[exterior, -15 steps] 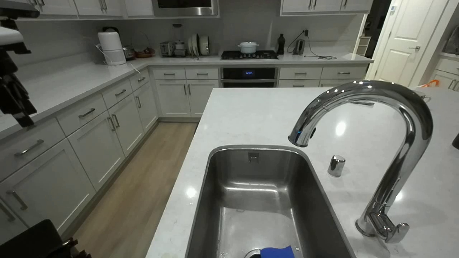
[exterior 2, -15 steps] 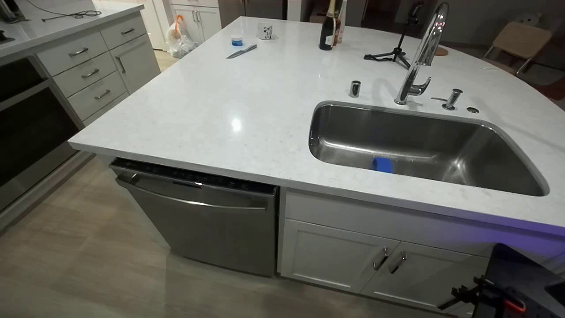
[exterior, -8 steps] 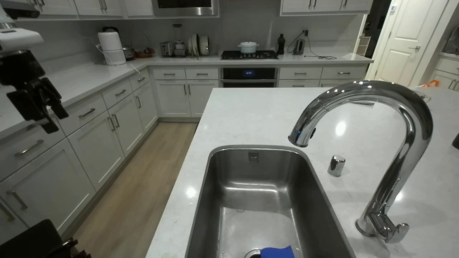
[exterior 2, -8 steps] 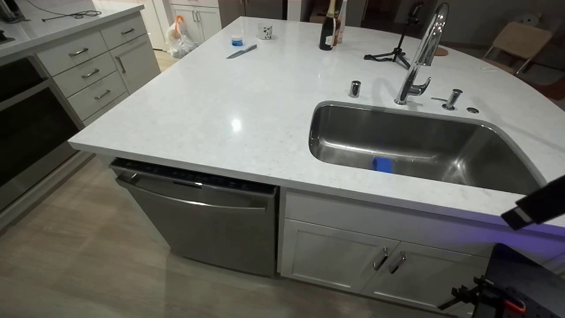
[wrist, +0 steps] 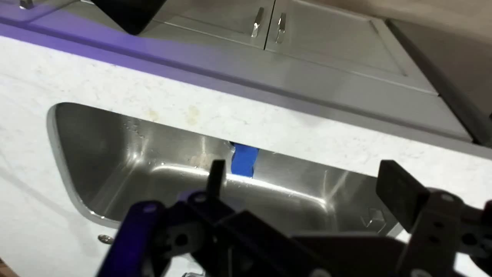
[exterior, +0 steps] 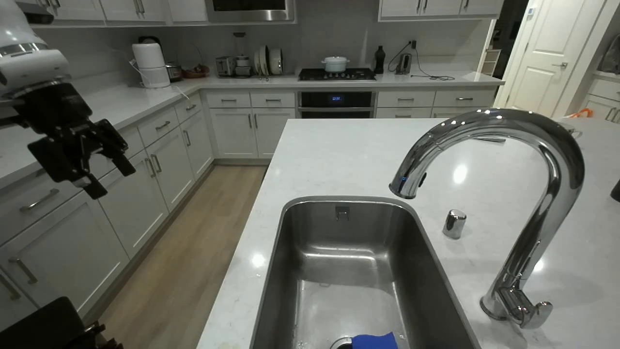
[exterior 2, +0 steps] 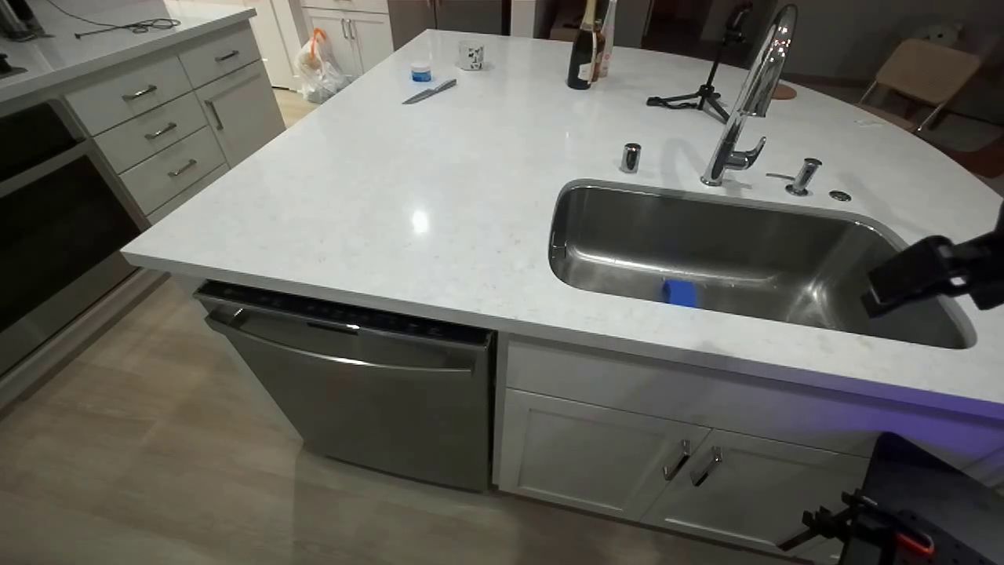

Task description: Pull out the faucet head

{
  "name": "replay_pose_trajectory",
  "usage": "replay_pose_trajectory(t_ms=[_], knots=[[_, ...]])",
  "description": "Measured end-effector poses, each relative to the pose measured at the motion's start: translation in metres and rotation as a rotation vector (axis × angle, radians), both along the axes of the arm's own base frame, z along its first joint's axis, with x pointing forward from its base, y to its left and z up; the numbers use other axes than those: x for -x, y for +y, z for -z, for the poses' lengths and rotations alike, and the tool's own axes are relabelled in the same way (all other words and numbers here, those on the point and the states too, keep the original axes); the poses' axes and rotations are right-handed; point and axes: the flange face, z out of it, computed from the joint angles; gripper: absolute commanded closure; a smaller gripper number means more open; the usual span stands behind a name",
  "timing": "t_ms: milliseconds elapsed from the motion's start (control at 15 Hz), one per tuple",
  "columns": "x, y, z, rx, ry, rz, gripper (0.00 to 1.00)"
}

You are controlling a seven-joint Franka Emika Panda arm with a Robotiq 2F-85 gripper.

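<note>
The faucet head (exterior: 411, 172) is the short chrome end of the arched spout (exterior: 566, 165). It sits against the spout pipe with no hose showing, and points down near the sink edge. It also shows in an exterior view (exterior 2: 759, 98). It is not seen in the wrist view. My gripper (exterior: 114, 178) is open and empty, well apart from the faucet head, at the left. In an exterior view the gripper (exterior 2: 902, 282) appears over the sink's right end. In the wrist view the open black fingers (wrist: 301, 173) frame the sink, nothing between them.
The steel sink (exterior 2: 674, 187) holds a blue item (exterior 2: 679, 293). A chrome knob (exterior: 455, 224), a faucet lever (exterior: 535, 314) and a chrome dispenser (exterior 2: 804, 176) stand on the counter (exterior 2: 353, 180). A tripod (exterior 2: 706, 94) and bottles (exterior 2: 584, 55) stand behind. A dark panel (exterior 2: 933, 502) is below.
The arm has come further into both exterior views, rightward in one and in from the right edge in the other, over the sink's end. The two spread fingers now show clearly. The faucet has not moved.
</note>
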Motion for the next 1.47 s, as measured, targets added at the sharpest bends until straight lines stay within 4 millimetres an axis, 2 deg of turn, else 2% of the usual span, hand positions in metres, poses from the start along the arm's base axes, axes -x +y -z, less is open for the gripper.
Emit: replay_pose_trajectory(t_ms=[467,933,1200,1467], knots=[[-0.016,-0.055,0.016,0.179,-0.123,0.146,0.0],[-0.039,-0.109,0.036,0.35,-0.158,0.174,0.0],[-0.059,-0.137,0.048,0.472,-0.185,0.176,0.0],[-0.086,-0.166,0.052,0.579,-0.241,0.179,0.0]])
